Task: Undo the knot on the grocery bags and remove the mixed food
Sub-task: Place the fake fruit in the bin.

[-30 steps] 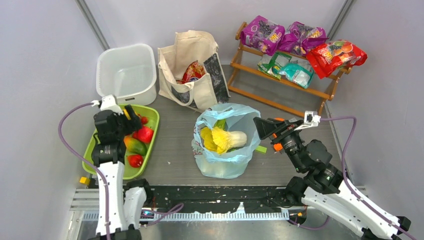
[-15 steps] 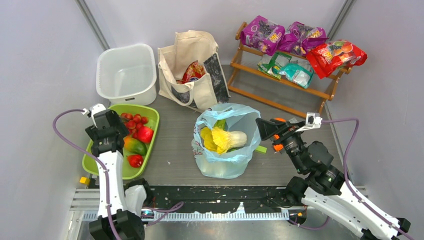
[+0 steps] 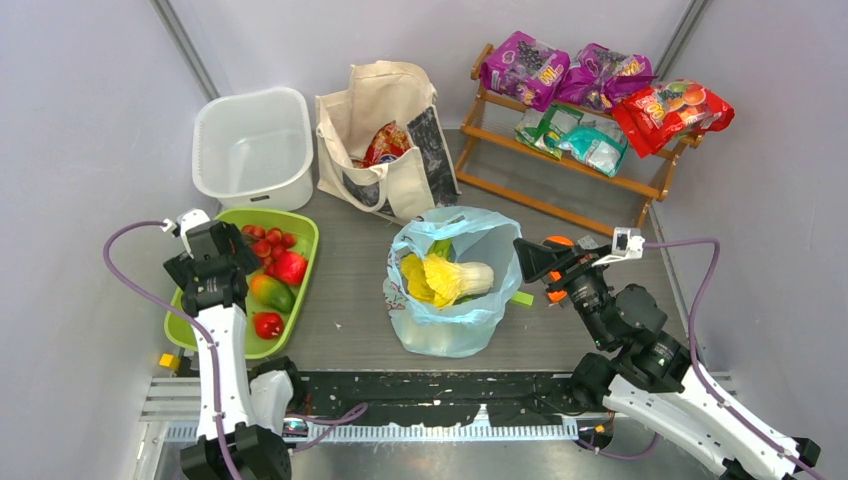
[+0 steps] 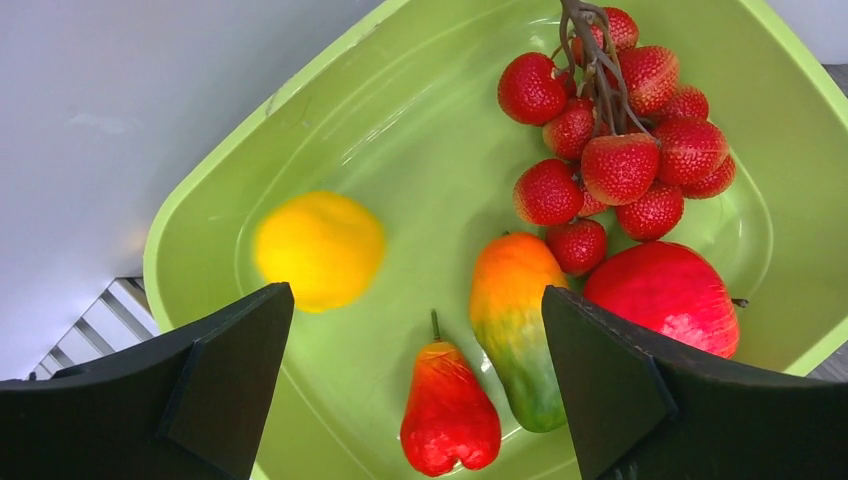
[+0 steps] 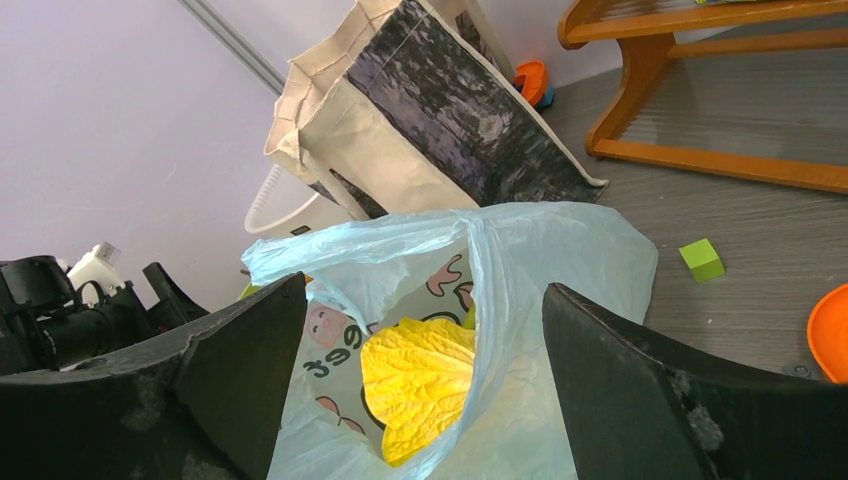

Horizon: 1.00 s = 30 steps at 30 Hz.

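The light-blue plastic bag (image 3: 445,300) stands mid-table with its mouth open; no knot shows. A yellow leafy vegetable (image 3: 447,278) lies inside it, also seen in the right wrist view (image 5: 420,385). The cream canvas tote (image 3: 385,130) behind holds a red-orange snack packet (image 3: 386,143). My right gripper (image 3: 535,260) is open and empty just right of the bag (image 5: 560,270). My left gripper (image 3: 213,265) is open and empty above the green tray (image 4: 300,110). The tray holds a blurred yellow fruit (image 4: 318,250), a red pear-shaped fruit (image 4: 450,415), a mango (image 4: 520,325), a red apple (image 4: 665,295) and a red berry bunch (image 4: 620,140).
A white tub (image 3: 252,145) stands at the back left. A wooden rack (image 3: 560,165) at the back right carries purple, teal and red packets (image 3: 670,110). A small green cube (image 3: 521,298) lies right of the bag. An orange object (image 5: 830,335) lies near my right gripper.
My left gripper held a yellow fruit over the tray, then opened and drew back left. The yellow fruit now lies in the tray. The right arm has barely moved.
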{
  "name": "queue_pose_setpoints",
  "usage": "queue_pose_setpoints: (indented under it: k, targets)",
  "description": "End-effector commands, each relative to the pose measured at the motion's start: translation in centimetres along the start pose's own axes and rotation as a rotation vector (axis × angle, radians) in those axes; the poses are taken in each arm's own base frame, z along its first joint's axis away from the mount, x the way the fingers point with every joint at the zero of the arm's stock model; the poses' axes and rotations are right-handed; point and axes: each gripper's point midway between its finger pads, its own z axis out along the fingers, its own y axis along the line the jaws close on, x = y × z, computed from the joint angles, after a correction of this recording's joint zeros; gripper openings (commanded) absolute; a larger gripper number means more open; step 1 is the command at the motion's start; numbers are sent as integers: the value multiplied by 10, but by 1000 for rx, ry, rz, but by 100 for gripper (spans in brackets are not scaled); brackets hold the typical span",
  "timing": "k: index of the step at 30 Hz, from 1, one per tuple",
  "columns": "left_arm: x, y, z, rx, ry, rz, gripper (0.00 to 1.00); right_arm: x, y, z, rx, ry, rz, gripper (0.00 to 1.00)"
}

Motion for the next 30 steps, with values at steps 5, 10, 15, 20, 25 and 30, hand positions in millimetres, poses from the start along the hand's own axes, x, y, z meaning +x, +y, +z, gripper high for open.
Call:
queue_pose_setpoints:
  k: [5, 10, 15, 20, 25, 30]
  targets:
    - [-26, -17, -18, 130, -96, -12, 99, -3, -4, 0, 13, -24, -16, 96]
    - [-30, -46, -37, 306, -155, 46, 100, -2, -3, 3, 7, -24, -56, 96]
    - [-46, -78, -73, 442, -234, 154, 98, -4, 10, 5, -62, -26, -101, 96]
    - [-66, -121, -127, 707, -322, 239, 96, -3, 31, 8, -171, -19, -153, 99]
    - [-74, -168, -201, 1087, -402, 320, 95, 3, 62, 5, -336, 19, -191, 88]
    - [-61, -202, -274, 1496, -444, 398, 98, 21, 91, 9, -446, 145, -229, 75]
